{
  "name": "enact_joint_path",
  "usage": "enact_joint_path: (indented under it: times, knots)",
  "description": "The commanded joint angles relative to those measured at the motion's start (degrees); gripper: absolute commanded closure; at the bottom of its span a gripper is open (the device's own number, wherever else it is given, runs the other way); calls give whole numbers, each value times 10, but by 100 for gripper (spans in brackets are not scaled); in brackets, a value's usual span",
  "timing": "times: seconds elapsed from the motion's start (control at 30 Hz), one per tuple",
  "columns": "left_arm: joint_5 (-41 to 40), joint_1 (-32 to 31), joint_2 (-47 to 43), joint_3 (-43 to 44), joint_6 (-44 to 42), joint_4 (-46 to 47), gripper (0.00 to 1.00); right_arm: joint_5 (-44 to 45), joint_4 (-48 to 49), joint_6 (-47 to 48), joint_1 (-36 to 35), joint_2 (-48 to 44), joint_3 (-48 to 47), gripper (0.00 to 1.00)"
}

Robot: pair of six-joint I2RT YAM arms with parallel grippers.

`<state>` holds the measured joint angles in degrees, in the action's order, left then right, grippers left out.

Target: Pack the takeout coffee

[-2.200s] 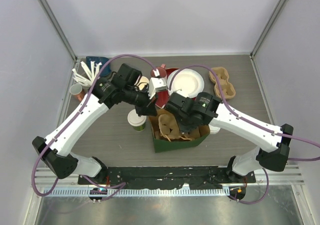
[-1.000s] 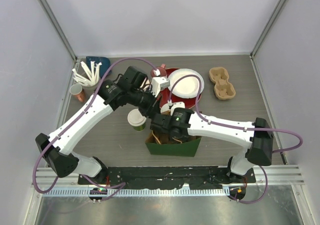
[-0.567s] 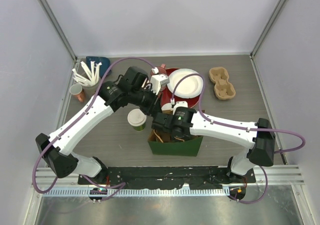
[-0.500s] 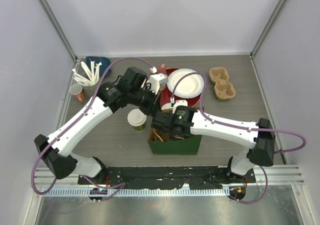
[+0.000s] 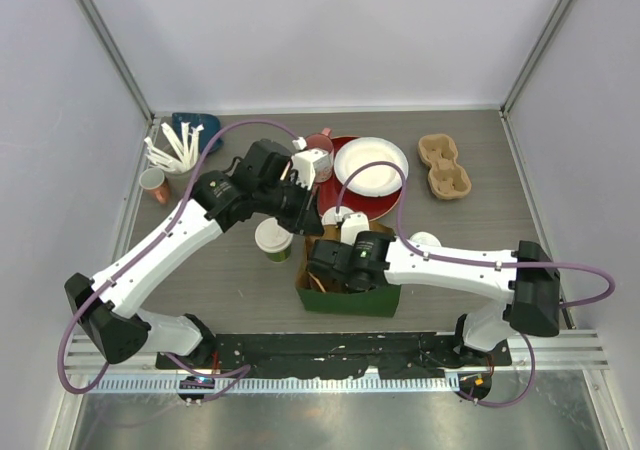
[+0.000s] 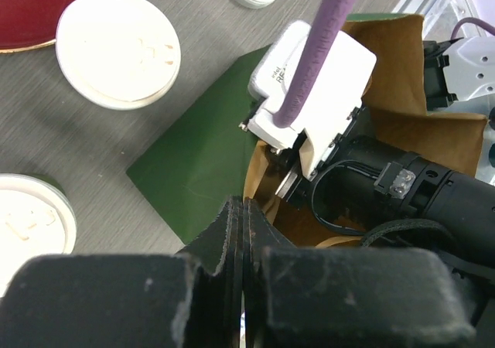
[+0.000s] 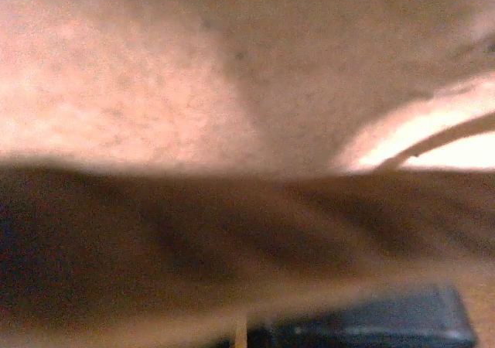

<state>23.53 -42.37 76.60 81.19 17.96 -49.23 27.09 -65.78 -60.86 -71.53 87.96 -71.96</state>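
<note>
Green bag: nearest the arm bases, upright on the table, mouth open, brown lining showing.
Right gripper: sunk inside the bag. The lining hides its fingers and its own camera gives only blurred brown paper. Jaws pressed together, nothing seen held.
Left gripper: fingers pressed together right at the bag's rim, opposite the right gripper. Whether paper is caught between them cannot be told.
Takeout coffee cup: green with its white lid on, upright, just beside the left gripper on the side away from the bag. Outside the bag, so judged not yet packed.
Loose lid: lies flat just beyond the right gripper, by the bag's far rim.
Red plate: farther on, carrying a white paper plate, with a pink mug just beside it.
Cup carrier: well apart from both grippers, unused.
Risk, bag: with the right gripper inside, any sideways pull could tear the lining or tip the bag. It would collapse if the rim is not truly held.
Risk, cup: the left forearm passes close above it, so a swing toward the bag could knock it over.
Writing: the white camera housing on the right wrist shows letters beginning "REA", the rest covered by the purple cable. Embossing on the lids is not legible.
</note>
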Motion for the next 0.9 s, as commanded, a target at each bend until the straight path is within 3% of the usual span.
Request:
enact_joint_path:
  times: [0.0, 0.37, 0.57, 0.87]
  knots:
    - [0, 2, -7, 3, 23, 57, 100, -5, 14, 1, -4, -31, 40, 99]
    - [19, 2, -24, -32, 61, 72, 100, -7, 54, -2, -3, 9, 34, 99]
    - [19, 2, -27, -30, 67, 79, 100, -5, -50, -39, -3, 88, -8, 99]
    - [10, 2, -40, -44, 61, 83, 100, 9, -33, -32, -3, 54, -27, 99]
